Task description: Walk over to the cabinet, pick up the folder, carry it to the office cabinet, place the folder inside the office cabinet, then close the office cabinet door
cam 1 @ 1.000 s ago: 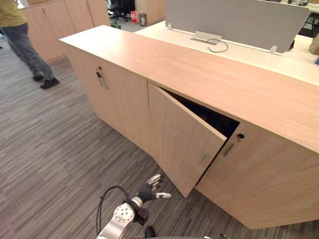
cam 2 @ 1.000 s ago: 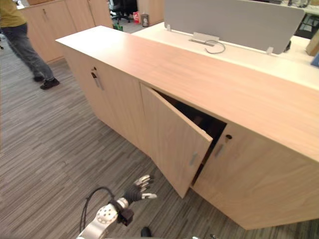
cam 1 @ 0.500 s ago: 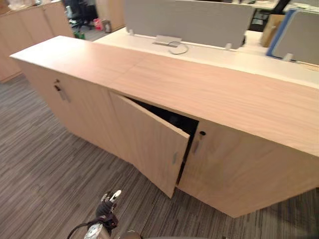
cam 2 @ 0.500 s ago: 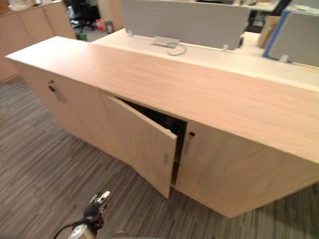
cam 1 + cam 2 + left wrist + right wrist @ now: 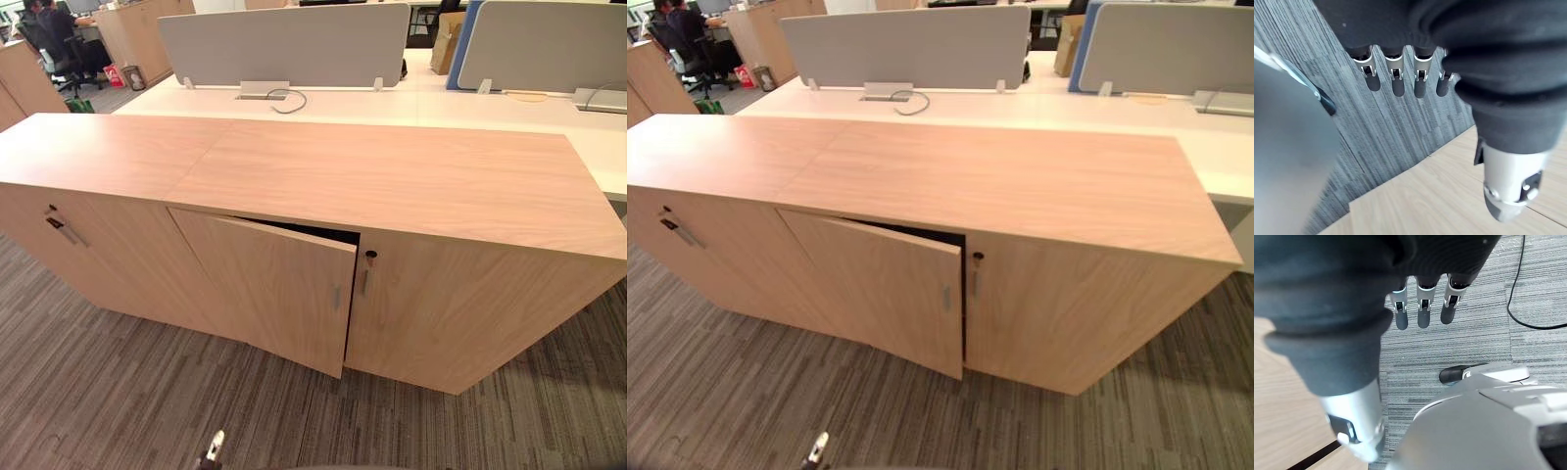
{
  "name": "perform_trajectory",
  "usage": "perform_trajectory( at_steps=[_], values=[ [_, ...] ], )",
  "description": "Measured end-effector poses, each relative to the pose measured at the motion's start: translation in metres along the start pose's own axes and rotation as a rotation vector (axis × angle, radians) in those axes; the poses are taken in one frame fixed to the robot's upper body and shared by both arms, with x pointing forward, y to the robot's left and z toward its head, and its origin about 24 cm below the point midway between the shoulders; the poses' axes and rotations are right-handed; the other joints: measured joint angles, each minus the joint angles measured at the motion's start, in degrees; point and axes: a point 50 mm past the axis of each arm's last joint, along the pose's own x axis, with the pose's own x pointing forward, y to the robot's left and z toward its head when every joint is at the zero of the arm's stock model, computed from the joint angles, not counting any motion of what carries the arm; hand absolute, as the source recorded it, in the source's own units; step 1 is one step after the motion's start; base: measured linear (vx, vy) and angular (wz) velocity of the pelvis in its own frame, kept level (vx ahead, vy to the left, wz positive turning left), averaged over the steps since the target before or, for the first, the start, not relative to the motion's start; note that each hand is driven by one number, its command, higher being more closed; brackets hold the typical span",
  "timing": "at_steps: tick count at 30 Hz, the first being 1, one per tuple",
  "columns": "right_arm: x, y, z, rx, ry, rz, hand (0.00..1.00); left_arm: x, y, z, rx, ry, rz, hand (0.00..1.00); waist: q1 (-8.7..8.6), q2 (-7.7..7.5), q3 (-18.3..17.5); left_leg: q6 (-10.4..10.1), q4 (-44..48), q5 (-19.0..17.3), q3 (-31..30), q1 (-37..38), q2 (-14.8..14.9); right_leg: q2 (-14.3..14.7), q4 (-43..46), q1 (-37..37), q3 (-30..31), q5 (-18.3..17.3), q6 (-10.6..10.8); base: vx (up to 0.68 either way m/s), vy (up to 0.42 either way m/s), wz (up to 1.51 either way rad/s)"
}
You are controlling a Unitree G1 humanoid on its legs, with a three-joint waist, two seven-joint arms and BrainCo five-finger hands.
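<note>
A long low light-wood office cabinet (image 5: 392,176) stands in front of me. Its middle door (image 5: 274,289) hangs ajar, hinged on the left, with a narrow dark gap (image 5: 328,233) along its top that hides the inside. My left hand (image 5: 213,448) just shows at the lower edge, low above the carpet. In the left wrist view its fingers (image 5: 1396,73) hang straight and hold nothing. In the right wrist view my right hand (image 5: 1422,308) also hangs over the carpet, fingers straight and empty.
The door to the right has a keyhole and slim handle (image 5: 368,269); the far left door carries a key handle (image 5: 61,225). Behind the cabinet are white desks with grey divider screens (image 5: 284,44). A person sits at the far back left (image 5: 54,29). Striped grey carpet (image 5: 147,392) lies before the cabinet.
The camera has swung round, so the cabinet is now seen nearly square-on and the standing person has left the picture. My left hand has sunk to the view's lower edge.
</note>
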Motion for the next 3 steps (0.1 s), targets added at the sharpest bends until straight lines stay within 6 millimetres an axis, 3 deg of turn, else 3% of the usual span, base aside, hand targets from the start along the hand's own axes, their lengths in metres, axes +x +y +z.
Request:
perform_trajectory(
  at_steps=[3],
  values=[
    [-0.0004,-0.0011,-0.0026,0.018,0.007,-0.012,0.00,0.0003,0.0009,-0.0021,0.005,0.010,0.007,0.00,0.14,-0.02,-0.4,-0.4,-2.0,0.6,0.3,1.4,0.4,0.5,-0.9,0.6,0.0,0.1,0.1,0.09,-0.023,-0.05]
  ],
)
